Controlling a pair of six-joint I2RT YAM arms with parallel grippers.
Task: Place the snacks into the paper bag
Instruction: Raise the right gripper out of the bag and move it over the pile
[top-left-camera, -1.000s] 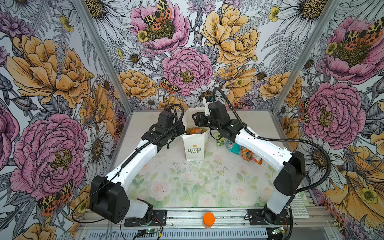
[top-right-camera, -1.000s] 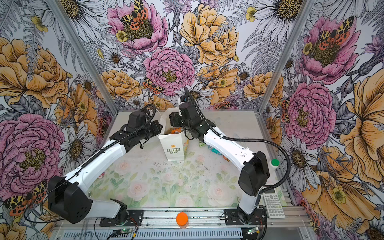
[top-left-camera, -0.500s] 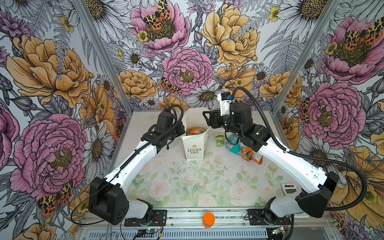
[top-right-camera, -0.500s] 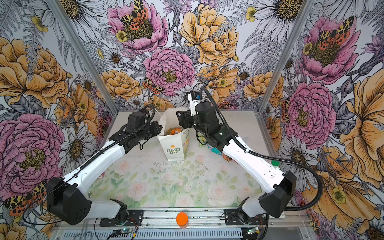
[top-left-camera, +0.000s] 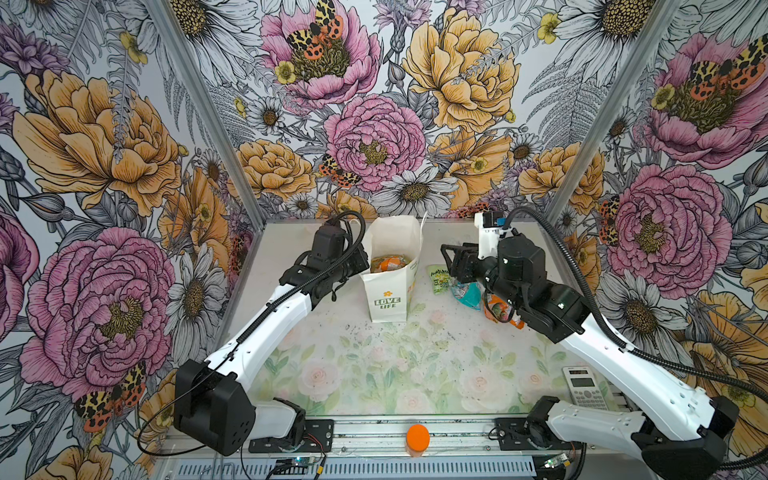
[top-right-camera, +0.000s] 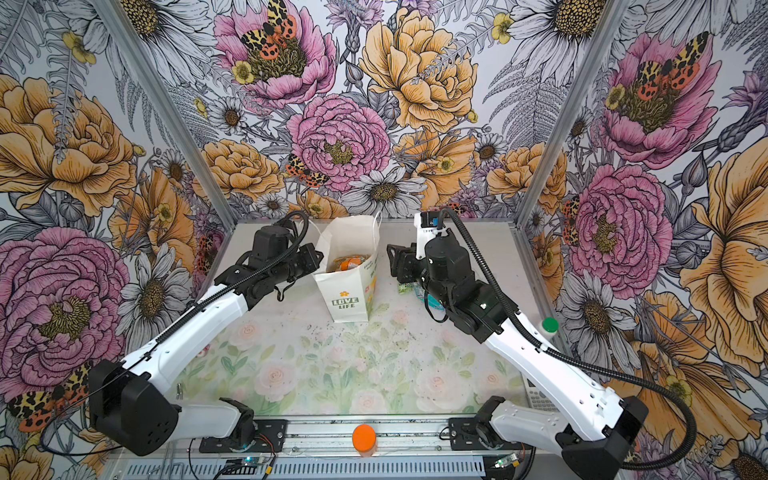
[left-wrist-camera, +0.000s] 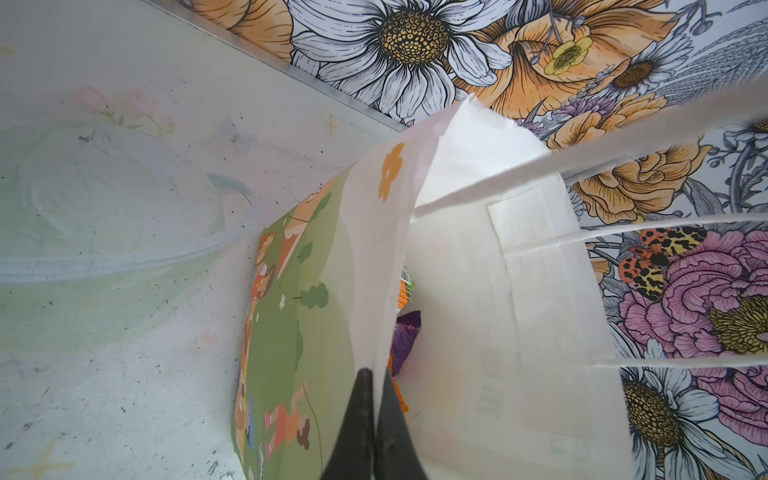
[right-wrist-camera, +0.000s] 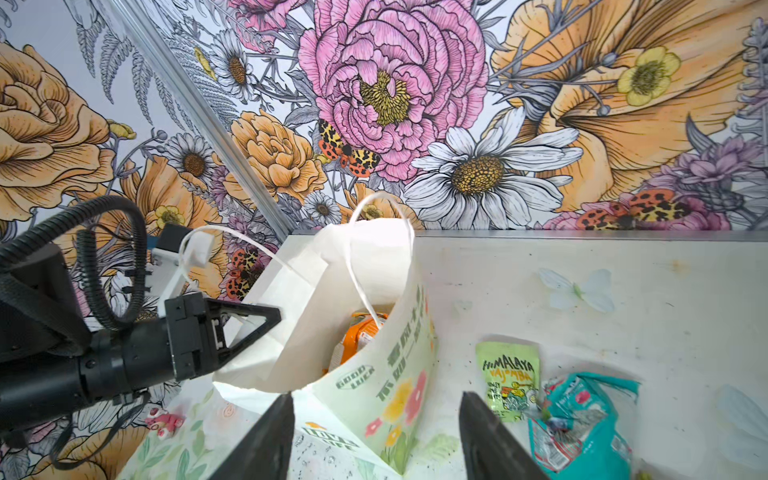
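left gripper (left-wrist-camera: 372, 376) is clenched on the paper bag (left-wrist-camera: 478, 311). In the left wrist view both black fingers (left-wrist-camera: 357, 419) pinch the top edge of the bag's wall, one outside and one inside. In both top views it reaches in from the bag's 9 o'clock side.

The bag stands upright on the table (top-left-camera: 332, 374), about 11 o'clock from centre, mouth open, "LOVE LIFE" side facing 6 o'clock. The white cord handles (right-wrist-camera: 352, 266) are loose; one droops into the opening.

Inside the bag: an orange packet (top-left-camera: 392, 264) on top, and a purple packet (left-wrist-camera: 405, 336) below it, seen only through the gap in the left wrist view. The rest of the contents are hidden.

right gripper (top-left-camera: 448, 261) is released, jaws spread with nothing between them. It hangs at the bag's 3 o'clock, apart from the paper and above the table.

Loose snacks lie on the table at the bag's 3 to 4 o'clock:
- pale green packet (right-wrist-camera: 508, 380), nearest the bag, lying flat
- teal packet (right-wrist-camera: 582, 419), just beside it, edges look touching
- orange-and-white packet (top-left-camera: 500, 311), furthest out, partly hidden under the right arm

A calculator (top-left-camera: 584, 386) sits at the table's 4 o'clock edge. An orange cap (top-left-camera: 417, 438) sits on the front rail at 6 o'clock.
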